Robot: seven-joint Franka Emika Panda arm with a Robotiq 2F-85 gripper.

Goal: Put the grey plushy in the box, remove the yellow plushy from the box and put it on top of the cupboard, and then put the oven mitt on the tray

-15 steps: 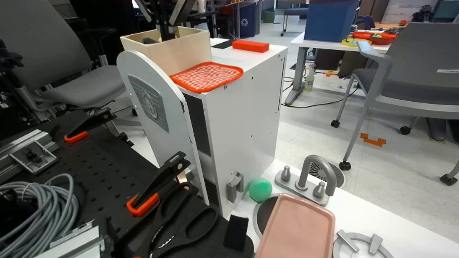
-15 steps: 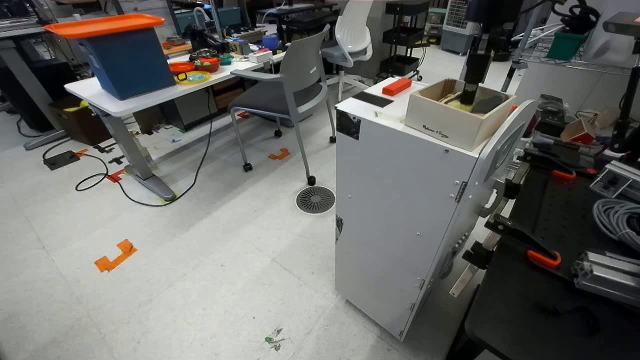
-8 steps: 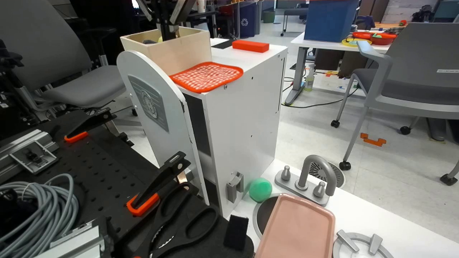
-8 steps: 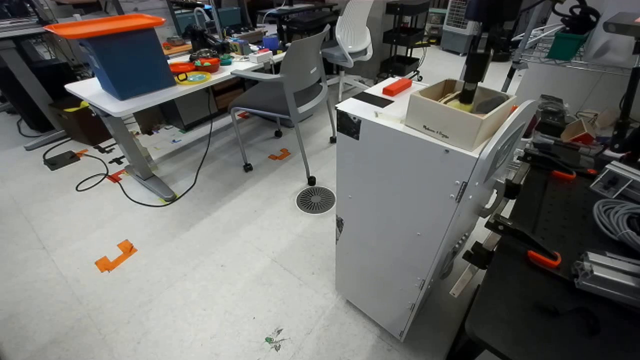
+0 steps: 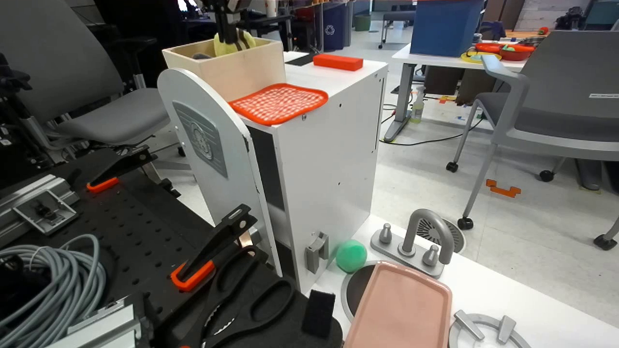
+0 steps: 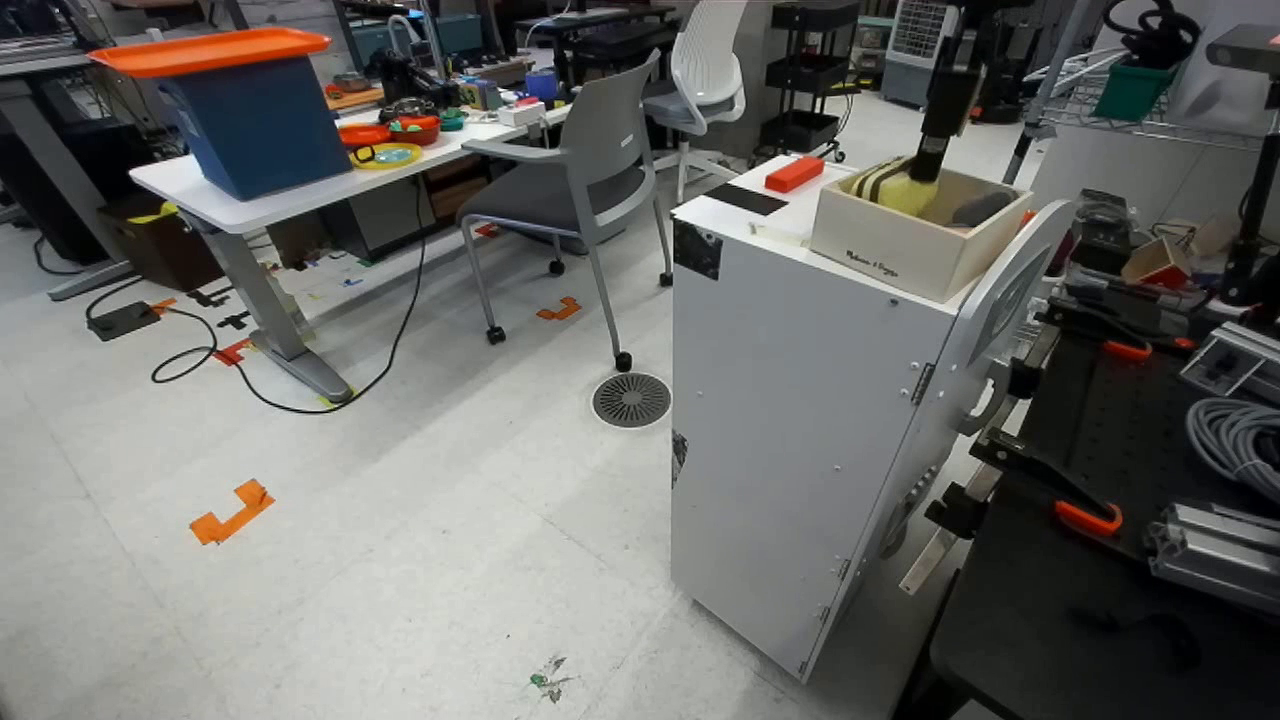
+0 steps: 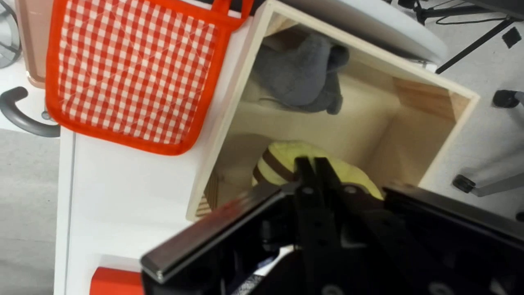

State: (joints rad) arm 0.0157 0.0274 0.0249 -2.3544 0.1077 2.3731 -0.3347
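Observation:
My gripper [image 7: 312, 159] is shut on the yellow plushy [image 7: 282, 150], pinching its top. The yellow plushy is partly raised inside the box [image 6: 880, 245]; in an exterior view it shows above the box's rim [image 5: 220, 47]. The grey plushy [image 7: 299, 73] lies in the box at the end near the cupboard's rounded panel. The wooden box stands on top of the white cupboard [image 5: 329, 159]. The oven mitt [image 5: 280, 101], red-checked with an orange-red border, lies flat on the cupboard top beside the box. The salmon-pink tray [image 5: 401, 309] lies lower, over the sink.
An orange-red block [image 5: 337, 62] sits on the cupboard top beyond the box. The rounded panel [image 5: 198, 130] rises at the cupboard's edge beside the box. A green ball [image 5: 351, 256] and a grey faucet [image 5: 420, 232] stand near the tray.
My gripper has risen with the yellow plushy, which was low in the box and now shows above the rim. The grey plushy, mitt and tray have not moved.

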